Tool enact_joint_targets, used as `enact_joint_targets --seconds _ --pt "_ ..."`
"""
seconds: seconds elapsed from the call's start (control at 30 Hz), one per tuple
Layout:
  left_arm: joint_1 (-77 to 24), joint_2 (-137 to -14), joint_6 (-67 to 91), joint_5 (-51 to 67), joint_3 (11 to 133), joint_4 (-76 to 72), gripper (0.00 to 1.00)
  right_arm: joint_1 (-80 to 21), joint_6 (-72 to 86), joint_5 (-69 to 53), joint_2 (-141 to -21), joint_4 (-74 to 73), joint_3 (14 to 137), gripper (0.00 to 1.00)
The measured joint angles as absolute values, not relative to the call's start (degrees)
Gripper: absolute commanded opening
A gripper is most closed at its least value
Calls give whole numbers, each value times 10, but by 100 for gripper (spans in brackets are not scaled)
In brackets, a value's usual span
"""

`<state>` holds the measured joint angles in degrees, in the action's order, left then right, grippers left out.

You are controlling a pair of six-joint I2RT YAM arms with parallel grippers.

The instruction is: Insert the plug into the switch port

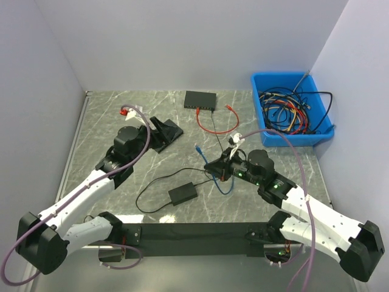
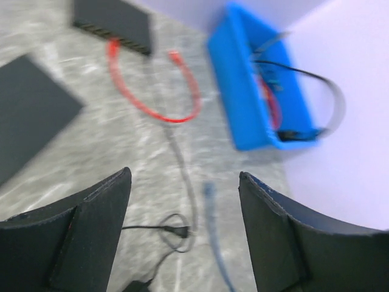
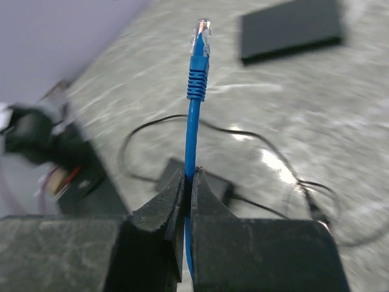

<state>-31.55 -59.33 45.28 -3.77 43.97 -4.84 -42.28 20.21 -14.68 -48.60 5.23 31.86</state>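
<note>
Right gripper tight on blue cable (plug free); left gripper wide, empty.

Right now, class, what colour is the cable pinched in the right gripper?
The cable is blue; right wrist view shows it best.

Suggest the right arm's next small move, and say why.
Probably carry the plug toward the switch at the far side of the table, tip first. The right gripper is shut on the blue cable behind the plug, which juts free past the fingers, and the switch lies well beyond it.
</note>
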Motion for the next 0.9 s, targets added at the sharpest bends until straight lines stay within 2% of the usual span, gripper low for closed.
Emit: enact_joint_targets --seconds 0.3,0.47,0.8,0.9 --pt "-295 -584 488 131 392 -203 73 -430 194 -226 -462 82 314 0" --pt "-295 -589 508 173 382 -258 71 -430 194 -239 -469 100 314 0" --pt "-295 -601 539 222 375 -309 56 -430 205 -249 -481 140 314 0" --pt "-295 -606 545 231 375 -314 55 -430 207 -250 -487 149 314 0"
